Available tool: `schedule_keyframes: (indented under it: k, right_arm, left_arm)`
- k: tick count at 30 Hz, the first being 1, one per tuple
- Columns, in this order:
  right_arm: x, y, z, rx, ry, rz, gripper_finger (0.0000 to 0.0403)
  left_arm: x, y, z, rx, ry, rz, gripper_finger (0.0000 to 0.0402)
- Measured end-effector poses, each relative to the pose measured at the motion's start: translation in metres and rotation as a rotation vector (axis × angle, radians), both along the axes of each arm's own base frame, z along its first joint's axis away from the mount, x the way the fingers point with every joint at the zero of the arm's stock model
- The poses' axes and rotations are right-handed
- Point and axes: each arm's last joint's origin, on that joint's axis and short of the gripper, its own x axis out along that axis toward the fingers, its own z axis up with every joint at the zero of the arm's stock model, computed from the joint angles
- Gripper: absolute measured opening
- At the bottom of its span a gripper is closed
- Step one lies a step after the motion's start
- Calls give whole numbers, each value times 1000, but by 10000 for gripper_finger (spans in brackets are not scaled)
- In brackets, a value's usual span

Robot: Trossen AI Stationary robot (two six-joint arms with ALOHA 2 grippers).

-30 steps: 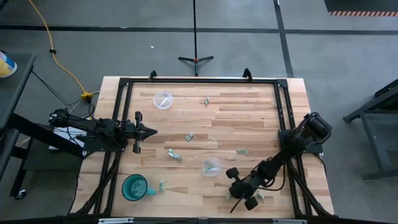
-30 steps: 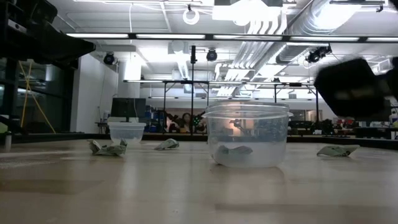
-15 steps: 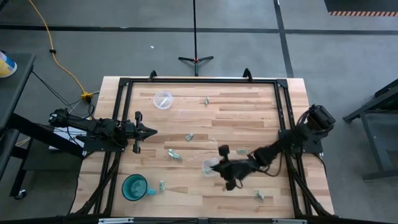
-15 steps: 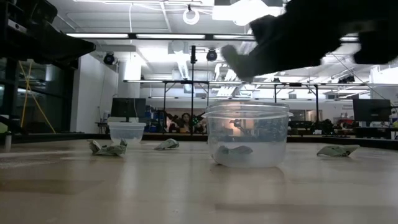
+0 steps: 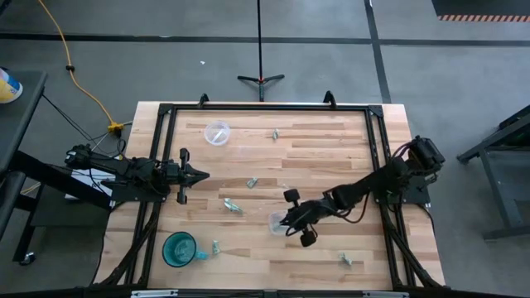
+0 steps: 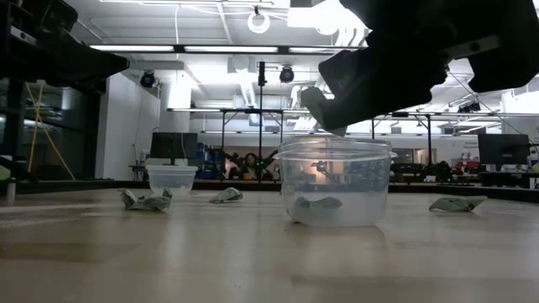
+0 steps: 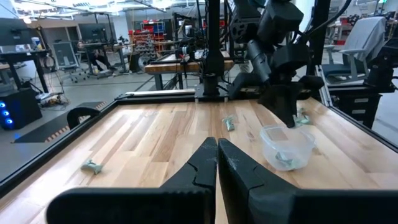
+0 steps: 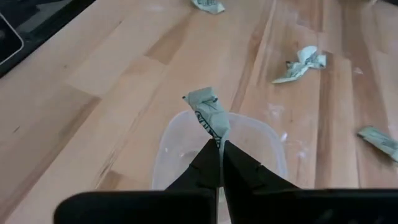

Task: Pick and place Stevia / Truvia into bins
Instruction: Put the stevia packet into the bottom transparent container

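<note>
My right gripper (image 5: pixel 286 222) is shut on a crumpled pale green sachet (image 8: pixel 210 111) and hovers over the nearer clear cup (image 5: pixel 278 222), just above its rim (image 6: pixel 335 145). One sachet (image 6: pixel 316 204) lies on that cup's floor. The second clear cup (image 5: pixel 217 132) stands near the far edge. Loose sachets lie flat on the wood: (image 5: pixel 252 183), (image 5: pixel 233 205), (image 5: pixel 322 201). My left gripper (image 5: pixel 203 175) waits slightly open at the table's left side, touching nothing. My right gripper pinches the sachet by one end (image 8: pixel 216 138) between its two fingertips (image 8: pixel 205 155). The fingers come from the table's right, slanting down. The sachet's free end (image 8: pixel 200 96) sticks out past the tips, lifted clear above the cup's opening.
A teal handled cup (image 5: pixel 179 248) stands near the near left corner with a sachet (image 5: pixel 215 247) beside it. More sachets lie near the far edge (image 5: pixel 275 134) and the near right (image 5: pixel 346 260). A black frame (image 5: pixel 265 108) borders the table.
My right gripper has swung from the near right part of the table toward the left and far side, carrying the sachet, and now stands over the nearer clear cup. The loose sachets and both cups have stayed put.
</note>
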Motion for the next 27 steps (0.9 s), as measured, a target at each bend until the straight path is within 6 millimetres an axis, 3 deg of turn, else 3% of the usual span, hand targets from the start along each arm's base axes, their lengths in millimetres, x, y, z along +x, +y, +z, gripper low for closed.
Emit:
schedule_keyframes:
  k: [4,10,16,20,27]
  right_arm:
    - [0,0,-1,-2,7,-9,48]
    - [-1,-3,1,6,5,-119,151]
    - [-20,-9,25,195,110,-216,228]
    - [-41,-8,39,478,314,-322,243]
    - [-85,34,25,592,690,-460,236]
  left_arm:
    - [0,0,0,1,0,0,49]
    - [0,0,0,1,1,0,49]
    - [0,0,0,1,0,0,49]
    - [0,0,0,1,0,-1,49]
    - [0,0,0,1,0,-1,49]
